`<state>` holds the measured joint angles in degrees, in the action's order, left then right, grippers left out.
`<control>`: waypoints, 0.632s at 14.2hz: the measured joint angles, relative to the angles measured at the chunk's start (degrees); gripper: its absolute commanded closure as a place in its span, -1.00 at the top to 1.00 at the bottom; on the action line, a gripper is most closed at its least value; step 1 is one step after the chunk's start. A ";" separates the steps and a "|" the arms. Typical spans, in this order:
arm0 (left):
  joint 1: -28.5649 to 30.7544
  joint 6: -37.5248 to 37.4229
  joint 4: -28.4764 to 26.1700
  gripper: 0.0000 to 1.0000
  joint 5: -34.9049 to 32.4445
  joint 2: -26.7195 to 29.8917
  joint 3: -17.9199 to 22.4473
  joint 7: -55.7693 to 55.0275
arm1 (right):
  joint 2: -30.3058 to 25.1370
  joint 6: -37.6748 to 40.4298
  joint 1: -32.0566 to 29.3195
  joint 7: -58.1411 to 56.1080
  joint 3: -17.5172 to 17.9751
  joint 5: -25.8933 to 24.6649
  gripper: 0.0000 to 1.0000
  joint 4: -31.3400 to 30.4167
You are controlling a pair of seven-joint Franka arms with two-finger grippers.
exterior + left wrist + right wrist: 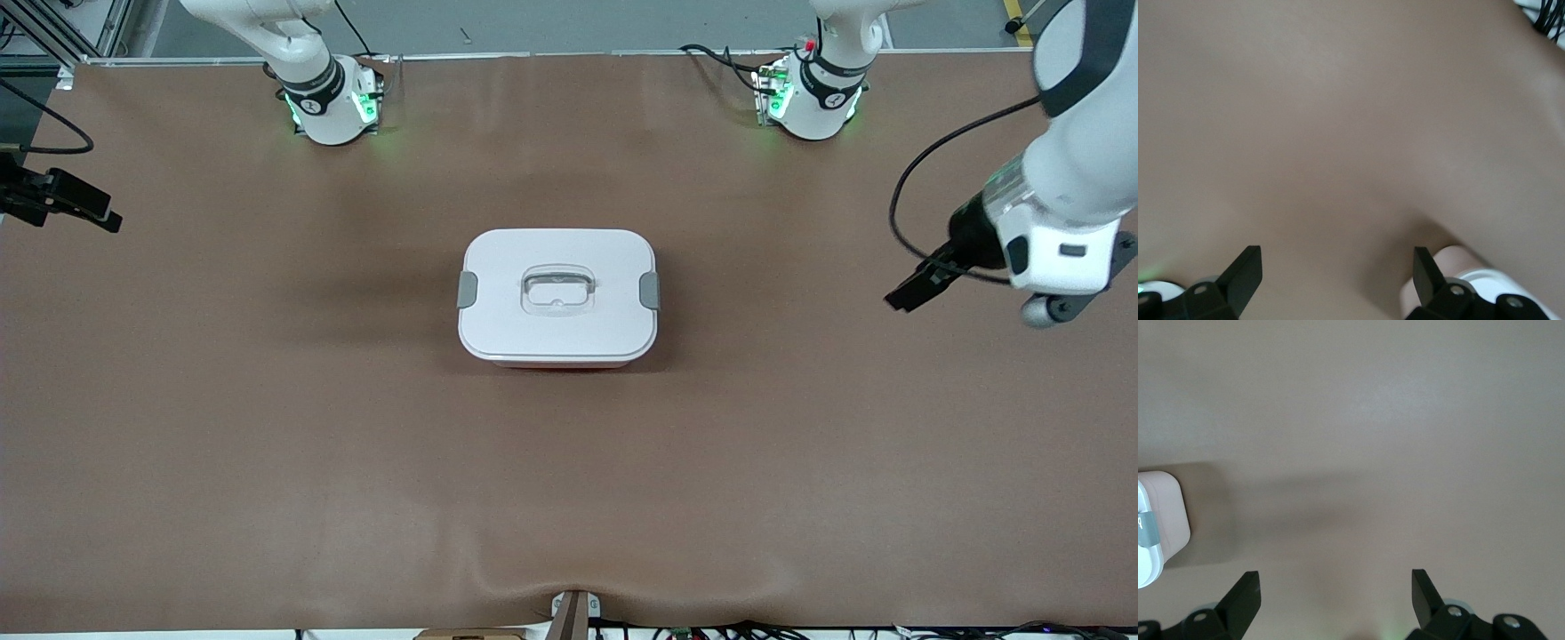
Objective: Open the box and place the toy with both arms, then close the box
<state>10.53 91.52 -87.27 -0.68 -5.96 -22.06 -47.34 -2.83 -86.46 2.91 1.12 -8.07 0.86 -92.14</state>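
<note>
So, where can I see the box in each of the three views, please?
Front view: the box sits closed at the middle of the table, lid on, a grey clip at each end.
Left wrist view: one corner of it at the bottom right, partly behind the open left gripper.
Right wrist view: one end of it at the picture's edge, partly cut off.
Shared landmark in the front and right wrist views: the grey side clip.

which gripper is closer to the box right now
Left. The left gripper hangs over bare table toward its end from the box; the right gripper sits farther off at the table's edge.
</note>
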 measured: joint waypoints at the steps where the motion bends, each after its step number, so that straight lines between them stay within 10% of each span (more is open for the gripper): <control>1: -1.92 -1.47 -0.03 1.00 0.05 1.12 2.56 3.15 | 0.00 0.00 0.07 0.00 0.02 0.00 1.00 0.00; 9: -14.52 -9.85 -0.79 1.00 0.08 6.43 19.72 25.34 | 0.00 -0.05 0.57 0.00 0.05 0.02 1.00 0.00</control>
<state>-3.99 81.67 -88.06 -0.60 0.48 -2.35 -22.00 -2.83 -86.51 3.48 1.13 -8.02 0.88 -92.14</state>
